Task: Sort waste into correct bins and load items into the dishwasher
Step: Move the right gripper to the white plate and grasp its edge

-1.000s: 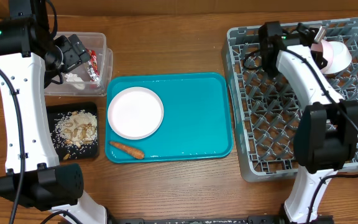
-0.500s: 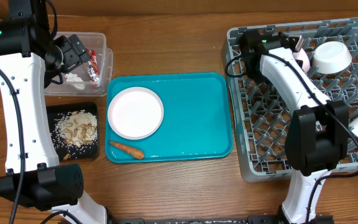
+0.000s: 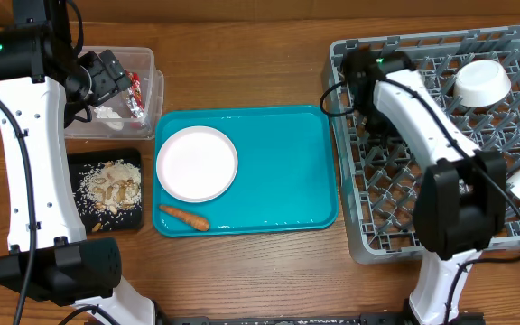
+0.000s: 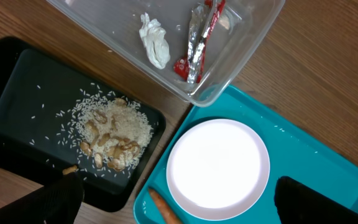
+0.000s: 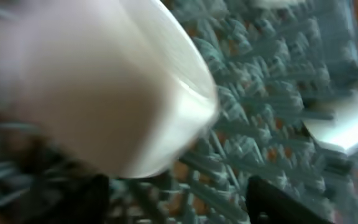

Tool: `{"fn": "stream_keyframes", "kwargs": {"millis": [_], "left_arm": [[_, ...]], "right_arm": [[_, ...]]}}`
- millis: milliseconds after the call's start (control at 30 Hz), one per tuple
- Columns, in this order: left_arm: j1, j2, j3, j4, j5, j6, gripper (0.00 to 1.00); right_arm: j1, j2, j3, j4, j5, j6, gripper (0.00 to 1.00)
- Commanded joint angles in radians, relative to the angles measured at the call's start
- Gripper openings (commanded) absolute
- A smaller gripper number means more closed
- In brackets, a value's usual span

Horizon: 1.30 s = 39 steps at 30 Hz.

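Though out of focus, seemingly a smooth pale bowl (image 5: 98, 87).

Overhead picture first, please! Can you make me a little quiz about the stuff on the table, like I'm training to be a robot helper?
1. True or false: the carrot lies on the same teal tray as the plate.
2. What lies in the clear tub with the tissue? A) chopsticks B) a red-and-silver wrapper C) a bowl
3. Fill the gap: the rice scraps lie in the ____ tray.

Key: 1 true. 2 B. 3 black.
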Motion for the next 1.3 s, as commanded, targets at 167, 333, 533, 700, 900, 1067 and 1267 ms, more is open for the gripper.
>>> {"fn": "stream_keyframes", "kwargs": {"millis": [167, 333, 533, 700, 900, 1067, 1267], "left_arm": [[0.004, -0.004, 0.007, -0.022, -0.013, 0.001, 1.0], [0.004, -0.004, 0.007, -0.03, -0.013, 0.001, 1.0], [0.004, -0.004, 0.007, -0.039, -0.013, 0.001, 1.0], [0.004, -0.004, 0.007, -0.04, -0.014, 0.001, 1.0], [0.004, -0.004, 0.007, -0.04, -0.014, 0.001, 1.0], [0.004, -0.004, 0.007, -0.039, -0.016, 0.001, 1.0], [0.004, -0.004, 0.007, -0.04, -0.017, 0.001, 1.0]], "right_arm": [[0.032, -0.131, 0.218, 0.154, -0.856, -0.475, 0.78], [0.119, -0.092, 0.196, 0.251, -0.989, -0.471, 0.76], [0.283, 0.033, 0.187, 0.28, -0.978, -0.47, 0.76], [0.356, 0.124, 0.187, 0.304, -0.977, -0.467, 0.73], [0.409, 0.213, 0.187, 0.317, -0.925, -0.451, 0.65], [0.425, 0.278, 0.187, 0.318, -0.879, -0.421, 0.63], [0.425, 0.327, 0.186, 0.325, -0.878, -0.418, 0.6]]}}
